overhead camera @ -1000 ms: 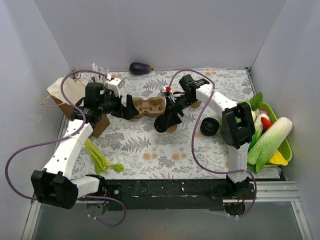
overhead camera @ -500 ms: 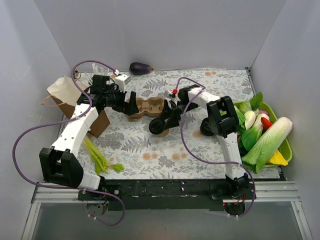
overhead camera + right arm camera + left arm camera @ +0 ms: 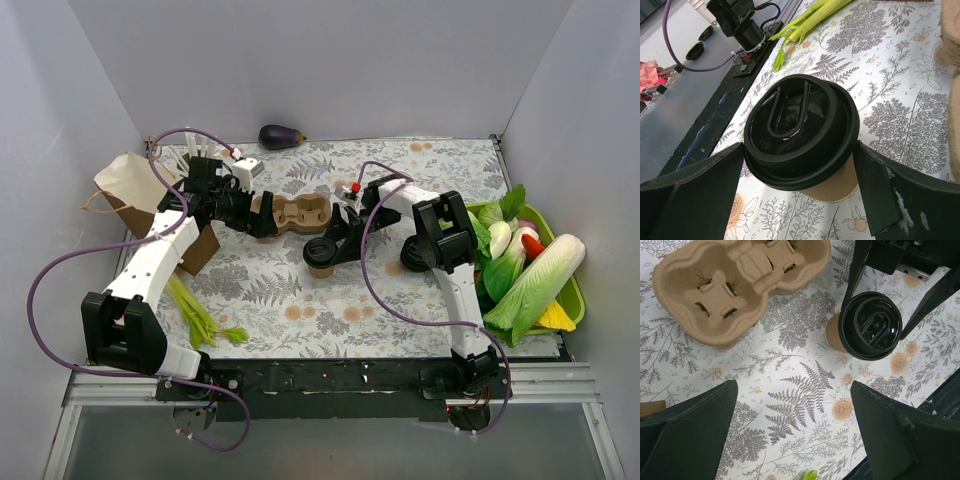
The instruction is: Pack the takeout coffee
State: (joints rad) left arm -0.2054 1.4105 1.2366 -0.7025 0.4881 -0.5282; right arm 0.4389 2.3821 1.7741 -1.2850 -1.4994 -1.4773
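Note:
The takeout coffee (image 3: 320,256), a tan paper cup with a black lid, stands on the floral cloth just in front of the moulded pulp cup carrier (image 3: 296,213). My right gripper (image 3: 327,247) is shut on it, a finger touching each side of the lid in the right wrist view (image 3: 801,150). The cup (image 3: 840,180) leans a little there. My left gripper (image 3: 262,217) is open and empty at the carrier's left end. In the left wrist view the carrier (image 3: 740,285) and the lidded cup (image 3: 871,325) show beyond its spread fingers (image 3: 690,435). A brown paper bag (image 3: 135,190) stands at the far left.
Celery stalks (image 3: 200,315) lie front left. An eggplant (image 3: 282,135) sits at the back wall. Loose black lids (image 3: 420,254) lie by the right arm. A green basket (image 3: 575,290) of vegetables stands at the right edge.
My left arm has swung its elbow in and its gripper stays at the carrier's left end. My right gripper with the cup shifted left, then slightly back right.

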